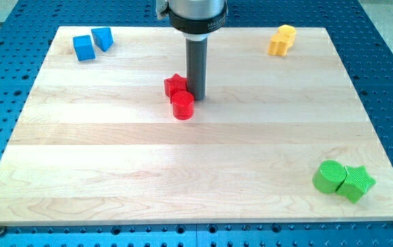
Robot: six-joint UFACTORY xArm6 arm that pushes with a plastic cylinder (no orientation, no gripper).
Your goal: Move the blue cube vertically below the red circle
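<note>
The blue cube (83,48) sits near the board's top left corner, touching a second blue block (103,38) on its right. The red circle (182,106), a short cylinder, stands near the board's upper middle, touching a red star (175,85) just above it. My tip (197,95) rests on the board right beside both red blocks, at the upper right of the red circle. The blue cube lies far to the left of the tip and higher in the view.
Two yellow blocks (282,40) stand together near the top right corner. A green cylinder (329,177) and a green star (356,182) touch near the bottom right corner. The wooden board (114,171) lies on a blue perforated table.
</note>
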